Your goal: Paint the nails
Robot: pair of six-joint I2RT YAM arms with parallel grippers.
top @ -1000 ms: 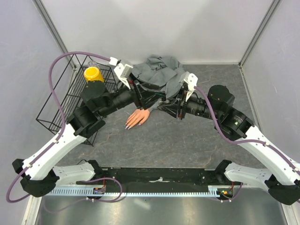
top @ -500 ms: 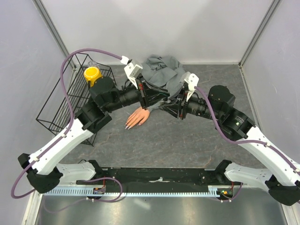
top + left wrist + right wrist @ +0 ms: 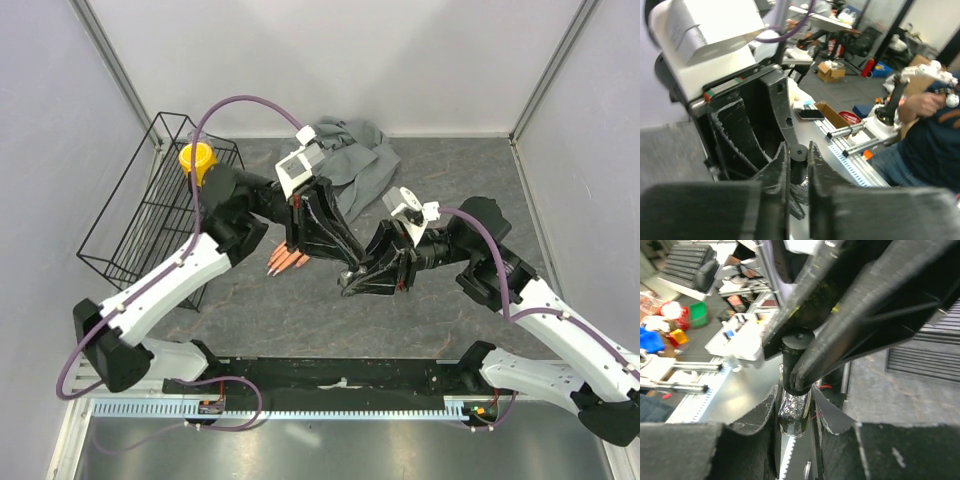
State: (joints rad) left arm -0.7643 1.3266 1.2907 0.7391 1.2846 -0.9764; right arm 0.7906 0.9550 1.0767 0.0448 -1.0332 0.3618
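Note:
The peach mannequin hand (image 3: 291, 260) lies on the table, half under my left arm, its pale nails (image 3: 274, 270) pointing down-left. Its grey sleeve (image 3: 352, 162) bunches up behind. My right gripper (image 3: 354, 284) (image 3: 796, 392) is shut on a small glittery nail polish bottle (image 3: 799, 412), held upright. My left gripper (image 3: 346, 267) (image 3: 798, 149) meets it from above, shut on the bottle's black cap (image 3: 799, 154) (image 3: 796, 342). Both grippers hang right of the hand, above the table.
A black wire basket (image 3: 135, 215) stands at the far left with a yellow-capped object (image 3: 197, 158) by its back corner. White walls close the table at the back and both sides. The arm bases sit along the near edge.
Both arms have swung from over the sleeve toward the front, to the right of the hand. My left gripper has shut on the cap of the bottle that the right gripper holds.

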